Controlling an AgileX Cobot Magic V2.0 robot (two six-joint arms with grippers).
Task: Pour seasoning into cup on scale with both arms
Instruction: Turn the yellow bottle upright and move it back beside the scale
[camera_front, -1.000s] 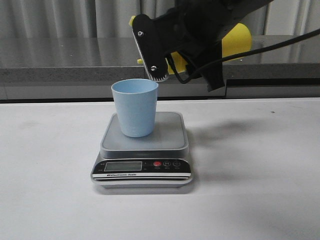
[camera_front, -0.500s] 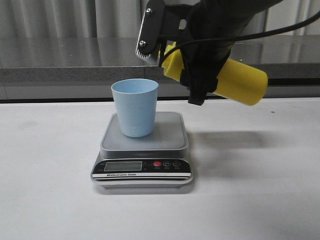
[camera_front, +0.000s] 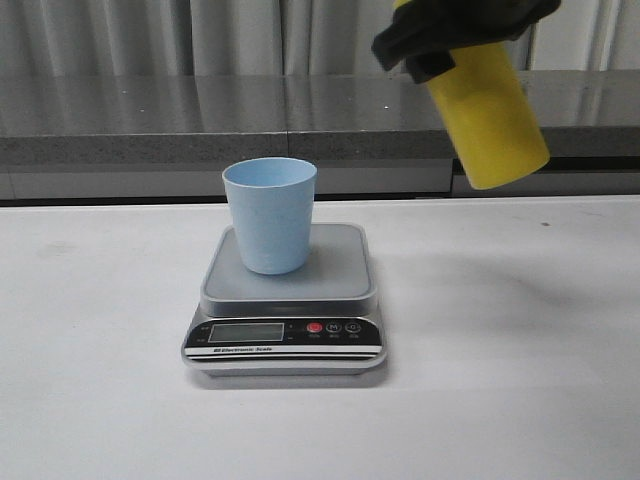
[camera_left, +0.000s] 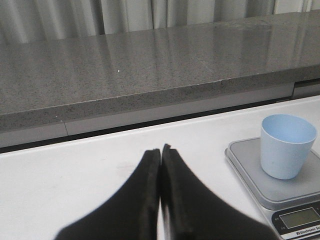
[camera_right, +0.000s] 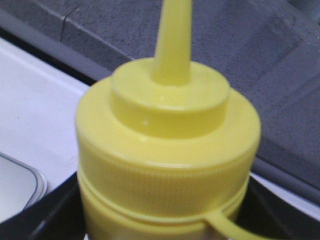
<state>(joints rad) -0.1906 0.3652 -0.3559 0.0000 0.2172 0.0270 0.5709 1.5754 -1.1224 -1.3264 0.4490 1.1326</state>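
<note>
Left gripper (camera_left: 160, 165): jaws pressed together, holding nothing, high over the surface (camera_front: 110, 400) left of the scale (camera_front: 284, 300). Scale sits mid-surface, a bit left of centre. Blue cup (camera_front: 269, 214) upright on its platform, left of middle. Right gripper (camera_front: 450, 30): jaws clamped on the yellow seasoning bottle (camera_front: 487, 115), held in the air toward the back edge, right of the cup, nearly upright, slightly tilted.

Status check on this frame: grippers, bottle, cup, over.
Right gripper shut on yellow squeeze bottle, held high, right of scale. Left gripper shut, empty. Blue cup upright on platform. Nothing obstructing.
</note>
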